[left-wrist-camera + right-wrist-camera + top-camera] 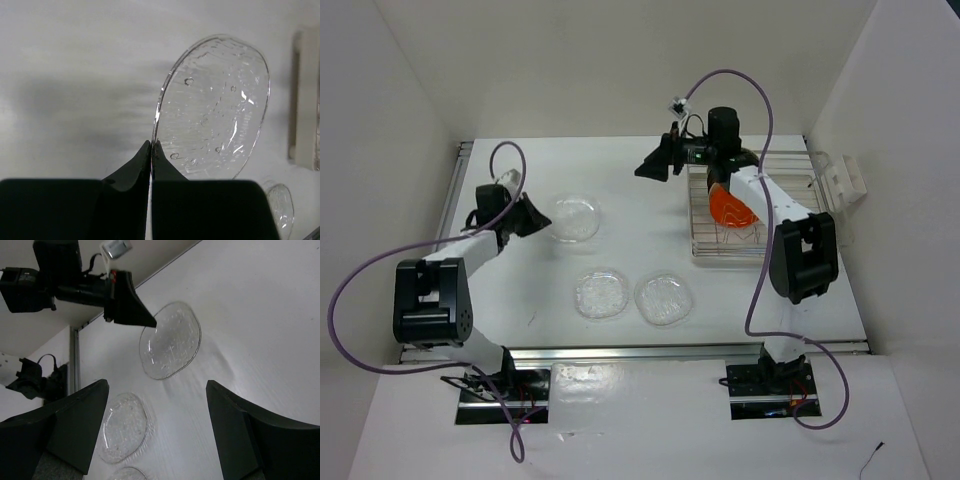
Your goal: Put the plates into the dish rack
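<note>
My left gripper (533, 217) is shut on the near rim of a clear glass plate (575, 218) at the table's left middle. The left wrist view shows the fingertips (151, 145) pinched on the plate's edge (215, 110), with the plate tilted. Two more clear glass plates (601, 293) (664, 299) lie flat at the front middle. The silver wire dish rack (720, 245) stands at the right with an orange plate (730, 208) upright in it. My right gripper (648, 168) is open and empty, left of the rack. The other plates are visible.
A white bracket (842, 180) sits against the right wall beside the rack. The right wrist view (157, 385) shows the held plate (170, 340), the left gripper (132, 307) and a flat clear plate (124, 426). White walls enclose the table.
</note>
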`<state>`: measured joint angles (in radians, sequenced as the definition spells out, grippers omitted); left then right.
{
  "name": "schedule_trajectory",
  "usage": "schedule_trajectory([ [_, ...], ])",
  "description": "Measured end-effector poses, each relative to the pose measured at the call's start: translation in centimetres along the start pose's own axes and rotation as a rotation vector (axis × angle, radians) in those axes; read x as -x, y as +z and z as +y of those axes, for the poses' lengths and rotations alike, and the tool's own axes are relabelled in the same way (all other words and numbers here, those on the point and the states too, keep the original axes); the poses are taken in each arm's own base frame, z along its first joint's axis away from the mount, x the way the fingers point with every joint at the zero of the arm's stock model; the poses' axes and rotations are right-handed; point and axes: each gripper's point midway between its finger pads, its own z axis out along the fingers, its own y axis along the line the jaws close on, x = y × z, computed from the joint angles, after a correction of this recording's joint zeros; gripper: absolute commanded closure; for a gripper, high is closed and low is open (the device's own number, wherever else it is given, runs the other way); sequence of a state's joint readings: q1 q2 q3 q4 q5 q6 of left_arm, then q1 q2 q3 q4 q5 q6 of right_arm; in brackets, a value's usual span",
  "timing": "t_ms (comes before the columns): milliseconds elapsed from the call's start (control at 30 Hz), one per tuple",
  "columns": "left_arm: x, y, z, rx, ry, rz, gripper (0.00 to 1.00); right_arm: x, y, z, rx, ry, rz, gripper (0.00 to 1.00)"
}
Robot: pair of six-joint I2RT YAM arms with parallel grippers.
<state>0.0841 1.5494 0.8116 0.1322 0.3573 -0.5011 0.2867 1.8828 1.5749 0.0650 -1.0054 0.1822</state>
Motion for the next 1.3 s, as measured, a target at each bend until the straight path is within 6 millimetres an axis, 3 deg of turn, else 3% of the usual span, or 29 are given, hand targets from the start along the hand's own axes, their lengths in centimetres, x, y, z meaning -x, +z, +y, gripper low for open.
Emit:
schedule_trajectory([
  [167,6.6,-0.6,-6.4,-0.233,0.196,-0.085,1.00,-2.0,1.1,-1.4,-0.006,0.154,0.029,0.14],
  [300,9.1,-1.4,-10.8,-0.335,0.320,-0.118,1.00,-3.8,1.8,-2.3,-0.015,0.242,0.056,0.14],
  [433,8.2,-1.3,-14.5,-0.398,0.400,-0.097,1.00,-4.6,2.6,-2.0,-0.019,0.282,0.074,0.14],
  [600,5.1,-0.5,-16.7,-0.420,0.422,-0.024,1.00,-5.0,3.8,-0.7,-0.002,0.282,0.089,0.18],
  [667,4.5,-0.3,-16.9,-0.419,0.423,-0.006,1.00,-5.2,4.1,-0.4,0.000,0.281,0.096,0.34],
  [700,4.3,-0.3,-17.0,-0.419,0.424,-0.003,1.00,-5.3,4.3,-0.3,0.001,0.278,0.099,0.64],
  [767,4.3,-0.2,-17.0,-0.414,0.425,-0.004,1.00,-5.5,4.4,-0.2,-0.002,0.274,0.106,0.99],
  [867,4.3,-0.6,-17.4,-0.425,0.431,-0.007,1.00,-6.1,4.2,-1.6,-0.077,0.284,0.114,1.00],
  [900,4.0,-0.6,-17.5,-0.420,0.433,0.000,0.81,-6.2,4.1,-1.6,-0.083,0.276,0.121,1.00],
  [1000,3.8,-0.5,-17.1,-0.399,0.453,0.001,0.37,-5.8,3.6,-1.6,-0.124,0.215,0.142,1.00],
  [1033,3.9,-0.5,-17.0,-0.394,0.463,-0.002,0.15,-5.5,3.3,-1.8,-0.151,0.184,0.148,1.00],
  [1067,4.0,-0.6,-16.8,-0.389,0.469,-0.004,0.00,-5.1,3.0,-2.0,-0.177,0.151,0.150,1.00],
  [1200,4.3,-1.4,-16.9,-0.388,0.485,-0.011,0.00,-1.9,-0.2,-2.8,-0.314,-0.068,0.140,1.00],
  [1300,4.8,-2.3,-17.1,-0.381,0.527,-0.031,0.00,2.1,-5.4,-2.4,-0.437,-0.336,0.096,1.00],
])
